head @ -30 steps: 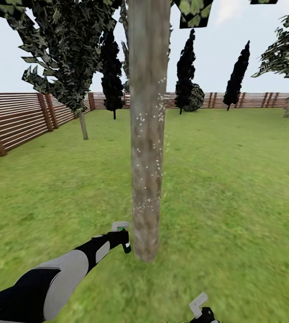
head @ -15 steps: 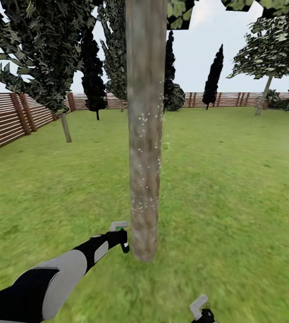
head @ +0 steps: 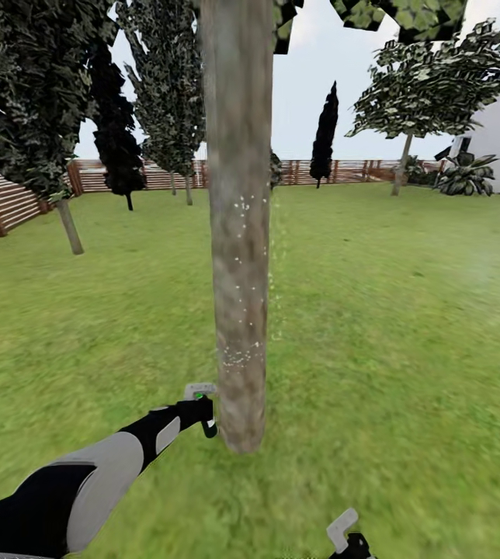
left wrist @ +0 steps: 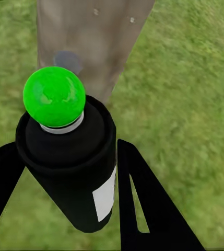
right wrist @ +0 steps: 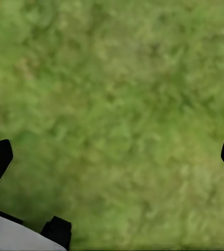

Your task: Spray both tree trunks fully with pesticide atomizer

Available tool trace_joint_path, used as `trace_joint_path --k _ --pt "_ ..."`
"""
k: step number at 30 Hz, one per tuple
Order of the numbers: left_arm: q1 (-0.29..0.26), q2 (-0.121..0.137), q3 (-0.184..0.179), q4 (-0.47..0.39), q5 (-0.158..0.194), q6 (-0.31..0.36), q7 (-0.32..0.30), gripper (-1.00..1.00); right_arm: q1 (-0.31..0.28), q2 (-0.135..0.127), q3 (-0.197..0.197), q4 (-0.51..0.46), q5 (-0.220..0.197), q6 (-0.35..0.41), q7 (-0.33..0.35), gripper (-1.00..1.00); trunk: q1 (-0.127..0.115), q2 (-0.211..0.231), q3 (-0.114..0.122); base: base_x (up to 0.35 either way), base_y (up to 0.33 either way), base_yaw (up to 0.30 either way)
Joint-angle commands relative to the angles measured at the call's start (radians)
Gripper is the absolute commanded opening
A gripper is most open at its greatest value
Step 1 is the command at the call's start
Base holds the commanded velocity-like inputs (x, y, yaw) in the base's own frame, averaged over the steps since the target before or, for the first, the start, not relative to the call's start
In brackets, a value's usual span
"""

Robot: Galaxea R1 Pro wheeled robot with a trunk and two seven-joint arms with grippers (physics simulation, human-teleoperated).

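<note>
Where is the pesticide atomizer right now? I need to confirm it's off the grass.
The pesticide atomizer sits between the left gripper's fingers, low beside the tree trunk, left of it in the head view, above the lawn.

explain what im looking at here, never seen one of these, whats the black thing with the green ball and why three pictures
These are simulator renders of a two-armed wheeled robot in a garden. The big picture is from its head, looking down at the lawn and a tree trunk dotted with white pesticide specks. The other two come from cameras on its wrists. The left gripper has its jaws closed on a black spray bottle, the pesticide atomizer, whose top shows green here, near the trunk. The right gripper is open, holding nothing, over grass.
</note>
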Motion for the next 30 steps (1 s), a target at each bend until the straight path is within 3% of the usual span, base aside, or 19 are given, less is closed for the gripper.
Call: trace_joint_path --k 1,7,12,13,14,17,18,20,23,24,25,27,30 --pt "0.0 0.003 0.001 0.0 0.0 0.0 0.0 -1.0 0.0 -0.001 0.0 0.0 0.0 0.0 0.0 1.0 0.0 0.0 0.0 0.0 0.35 -0.299" --pt "0.0 0.021 0.001 0.001 0.0 0.003 0.0 -1.0 0.0 -0.005 0.0 0.001 0.001 0.0 0.0 1.0 0.0 0.0 0.0 0.0 0.35 -0.299" --pt "0.0 0.021 -0.005 -0.003 0.001 0.005 -0.001 -1.0 0.0 -0.005 0.0 0.0 0.001 -0.001 0.0 1.0 0.0 0.0 0.0 0.0 0.094 -0.082" --pt "0.0 0.018 -0.011 -0.043 0.002 0.057 -0.001 -1.0 0.0 -0.005 0.0 -0.001 0.001 0.0 0.0 1.0 0.0 0.0 0.0 0.0 0.01 -0.009" --pt "0.0 0.015 -0.012 -0.143 0.002 0.171 0.0 -1.0 0.0 -0.005 0.0 -0.001 0.001 0.0 -0.001 1.0 0.0 0.0 0.0 0.0 0.004 -0.003" --pt "0.0 0.013 -0.014 -0.346 0.001 0.404 0.001 -1.0 0.0 -0.006 0.0 -0.001 0.001 0.002 -0.001 1.0 0.0 0.0 0.0 0.0 0.002 -0.002" --pt "0.0 0.012 -0.014 -0.448 -0.001 0.505 0.001 -1.0 0.0 -0.006 0.0 -0.001 0.001 0.003 -0.001 1.0 0.0 0.0 0.0 0.0 0.0 0.0" --pt "0.0 0.011 -0.016 -0.529 -0.002 0.59 0.001 -1.0 0.0 -0.007 0.0 -0.001 0.001 0.004 -0.002 1.0 0.0 0.0 0.0 0.0 0.0 0.0" --pt "0.0 0.001 -0.016 -0.561 -0.003 0.625 0.0 -1.0 0.0 -0.009 0.0 -0.001 0.0 0.006 -0.002 1.0 0.0 0.0 0.0 0.0 0.0 0.0" --pt "0.0 -0.003 -0.016 -0.572 -0.002 0.681 0.0 -1.0 0.0 -0.009 0.0 0.0 0.001 0.006 -0.002 1.0 0.0 0.0 0.0 0.0 0.0 0.0" --pt "-0.001 -0.006 -0.016 -0.635 -0.002 0.799 0.002 -1.0 0.0 -0.009 0.0 0.0 0.001 0.006 -0.002 1.0 0.0 0.0 0.0 0.0 0.0 0.0" --pt "-0.001 -0.008 -0.016 -0.745 -0.003 0.901 0.002 -1.0 0.0 -0.008 0.0 0.0 0.001 0.006 -0.002 1.0 0.0 0.0 0.0 0.0 0.0 0.0" --pt "-0.001 -0.009 -0.016 -0.805 -0.004 0.941 0.0 -1.0 0.0 -0.008 0.0 0.001 0.001 0.006 -0.002 1.0 0.0 0.0 0.0 0.0 0.0 0.0"
